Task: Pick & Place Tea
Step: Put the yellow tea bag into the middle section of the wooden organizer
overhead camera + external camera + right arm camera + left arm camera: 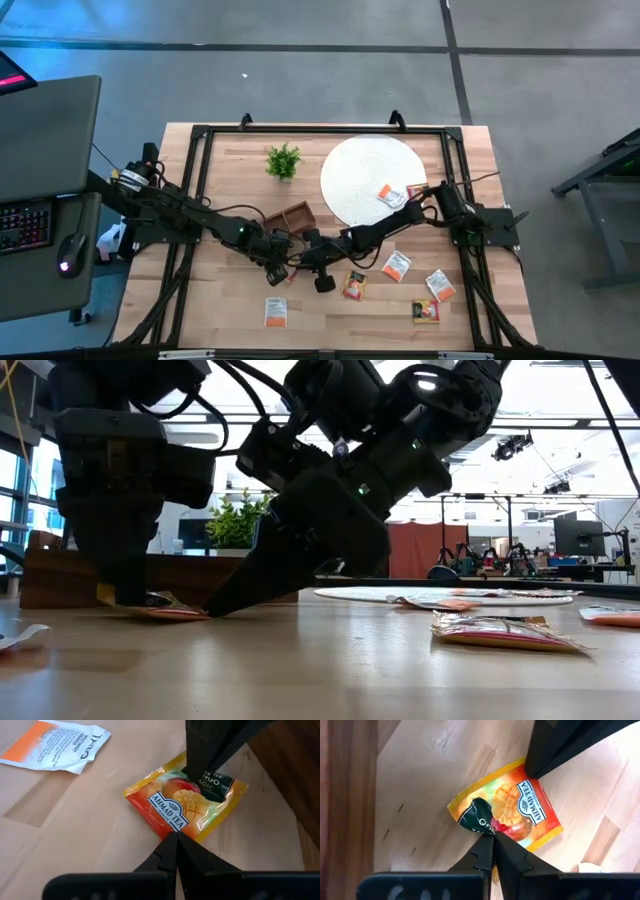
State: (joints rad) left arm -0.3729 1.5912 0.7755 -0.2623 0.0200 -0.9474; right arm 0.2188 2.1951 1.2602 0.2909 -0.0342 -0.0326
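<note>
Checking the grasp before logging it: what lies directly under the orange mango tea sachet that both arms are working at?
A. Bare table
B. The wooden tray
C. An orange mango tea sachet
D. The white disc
A: in the right wrist view the orange mango sachet rests on the bare table.

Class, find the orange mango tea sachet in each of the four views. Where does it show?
High view: the mango sachet peeks out just below the wooden tray, centre-left.
Low view: flat on the table, lower left.
Left wrist view: centre, right of middle.
Right wrist view: centre.
Shared landmark: the wooden tray close beside it.
</note>
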